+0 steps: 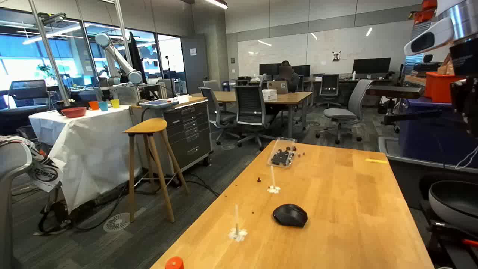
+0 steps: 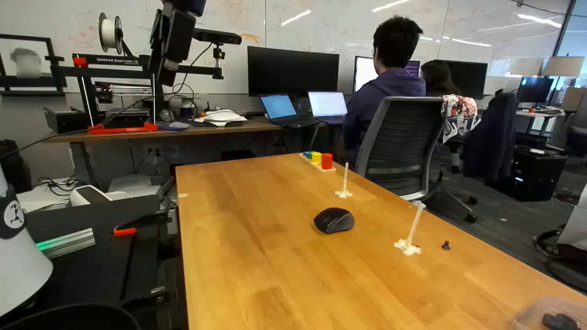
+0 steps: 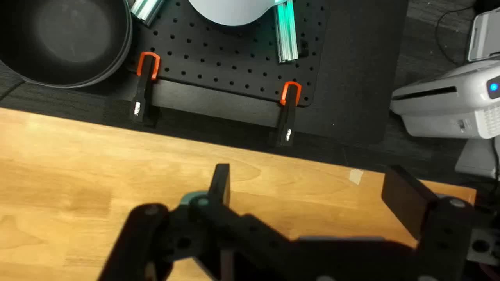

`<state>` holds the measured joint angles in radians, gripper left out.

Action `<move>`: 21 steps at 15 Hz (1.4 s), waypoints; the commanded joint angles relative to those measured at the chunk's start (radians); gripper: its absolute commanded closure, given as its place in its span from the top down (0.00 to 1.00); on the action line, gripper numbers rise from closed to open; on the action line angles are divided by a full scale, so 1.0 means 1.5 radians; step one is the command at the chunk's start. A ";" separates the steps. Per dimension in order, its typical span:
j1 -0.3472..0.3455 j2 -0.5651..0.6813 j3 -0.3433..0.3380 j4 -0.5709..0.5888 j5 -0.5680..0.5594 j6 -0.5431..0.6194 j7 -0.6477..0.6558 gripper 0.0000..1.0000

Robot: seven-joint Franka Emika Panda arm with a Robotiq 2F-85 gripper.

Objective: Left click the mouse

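1. In the wrist view, a dark bowl (image 3: 74, 35) is cut off at the upper left, its inner floor turned to the camera.
2. The fingers (image 3: 404, 203) are parted widely, and the wooden surface (image 3: 70, 164) is seen in the gap between them.
3. Two orange-tipped clamps (image 3: 288, 117) are set along the edge of a perforated black plate (image 3: 230, 66).
4. In an exterior view, dark pieces (image 1: 281, 157) are held in a clear container (image 1: 286, 143) placed toward the far end of the surface.
5. The mouse (image 1: 290, 215) is laid on the same surface, near two thin white sticks (image 1: 273, 177).
6. Behind, a red bowl (image 1: 74, 112) and three coloured cups (image 1: 103, 105) are set on a white-draped table (image 1: 101, 138); their contents cannot be made out.
7. In an exterior view, coloured pieces (image 2: 316, 157) are carried by a pale base (image 2: 328, 170) at the surface's far end; part of the clear container, with dark pieces in it, is shown at the lower right.
8. The mouse is seen well apart from the fingers, which are held high above the surface's level; their spacing cannot be judged from there.
9. A grey chair (image 2: 403, 142) is seen just past the surface's edge, and a person (image 2: 380, 94) in a purple top is shown from behind, near a dark screen (image 2: 293, 71).
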<state>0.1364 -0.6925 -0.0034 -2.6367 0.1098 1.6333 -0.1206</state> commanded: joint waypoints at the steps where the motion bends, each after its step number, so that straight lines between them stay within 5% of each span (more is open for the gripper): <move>1: -0.009 0.000 0.008 0.002 0.004 -0.002 -0.004 1.00; 12: -0.059 0.068 0.033 -0.010 -0.073 0.146 0.081 0.98; 13: -0.066 0.080 0.034 -0.012 -0.089 0.171 0.089 0.74; 15: -0.079 0.105 0.030 -0.016 -0.110 0.233 0.105 0.70; 21: -0.106 0.206 0.020 -0.009 -0.108 0.399 0.140 0.21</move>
<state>-0.0040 -0.4649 0.0251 -2.6708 -0.0389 2.1368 0.0527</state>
